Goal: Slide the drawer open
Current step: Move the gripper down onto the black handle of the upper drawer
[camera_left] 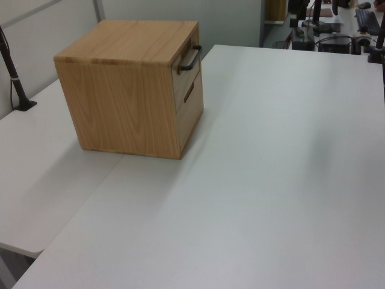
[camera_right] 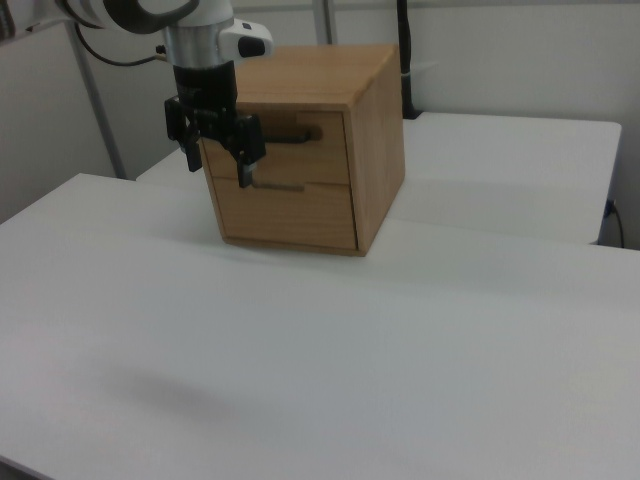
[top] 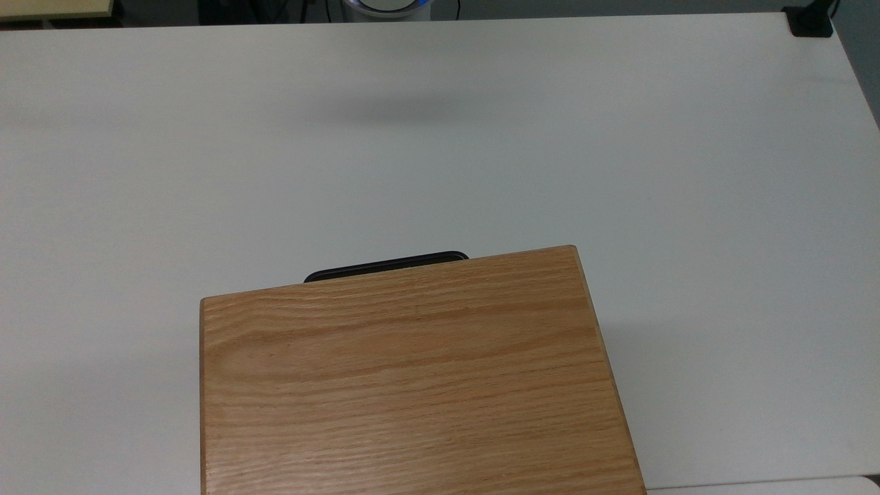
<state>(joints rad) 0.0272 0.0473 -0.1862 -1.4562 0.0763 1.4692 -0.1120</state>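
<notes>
An oak box (camera_right: pixel 300 150) stands on the white table (camera_right: pixel 300 350). The drawer (camera_right: pixel 325 155) is its upper front panel and sits flush with the box, shut. Its black bar handle (camera_right: pixel 290 134) runs along the top of that panel. The left view has the handle (camera_left: pixel 190 58) on the box's right face, and in the top view the handle (top: pixel 385 265) juts past the box's oak top panel (top: pixel 412 378). My gripper (camera_right: pixel 217 170) hangs in the air, open and holding nothing. In the right view it overlaps the drawer's left end.
A lower front panel (camera_right: pixel 290 215) with a slot sits under the drawer. A black clamp post (camera_left: pixel 15 78) stands at the left view's left and a black clamp (top: pixel 811 20) at the top view's upper right corner. A seam (camera_left: pixel 108 174) joins two tabletops.
</notes>
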